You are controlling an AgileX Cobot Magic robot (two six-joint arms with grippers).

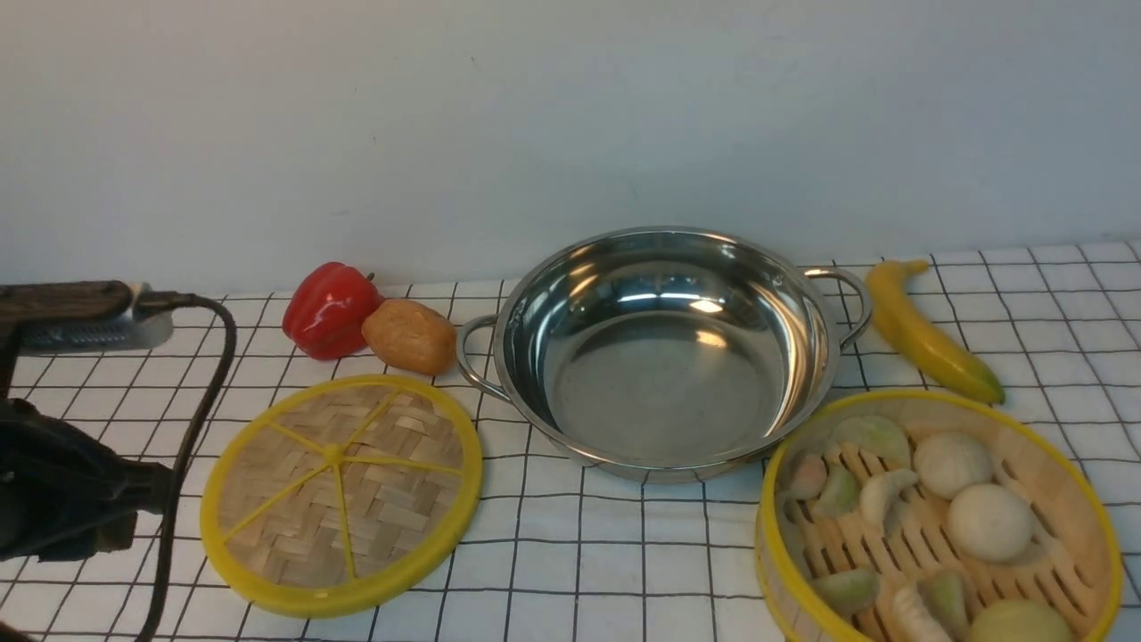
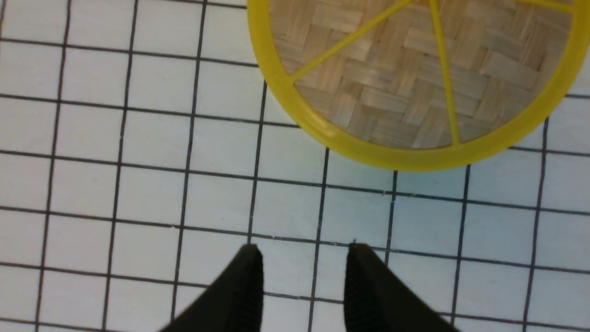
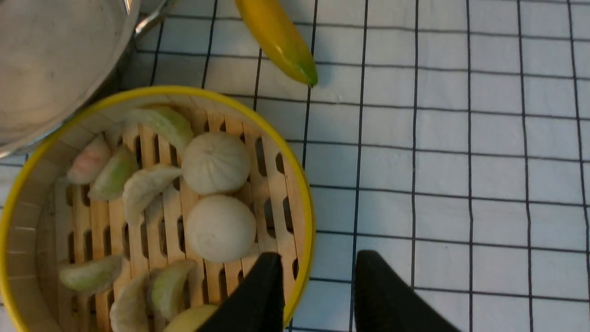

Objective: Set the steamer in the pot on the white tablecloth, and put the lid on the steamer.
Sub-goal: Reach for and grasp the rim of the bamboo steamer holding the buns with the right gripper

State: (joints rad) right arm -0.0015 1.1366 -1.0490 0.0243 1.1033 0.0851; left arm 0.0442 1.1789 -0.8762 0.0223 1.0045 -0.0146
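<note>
The shiny steel pot [image 1: 660, 383] stands empty in the middle of the white tablecloth [image 1: 624, 553]. The steamer [image 1: 945, 397], holding pale buns and dumplings, sits at the front right, close beside the pot. The flat woven lid [image 1: 341, 495] lies at the front left. In the left wrist view my left gripper [image 2: 304, 251] is open over bare cloth, a short way from the lid [image 2: 415, 78]. In the right wrist view my right gripper [image 3: 318, 258] is open, one finger over the steamer's floor and one outside its rim [image 3: 295, 184]. It does not show in the front view.
A red pepper [image 1: 328, 308] and a brown potato [image 1: 410, 336] lie behind the lid, left of the pot. A banana [image 1: 927, 334] lies right of the pot, behind the steamer. My left arm [image 1: 53, 486] and its black cable [image 1: 192, 428] fill the left edge.
</note>
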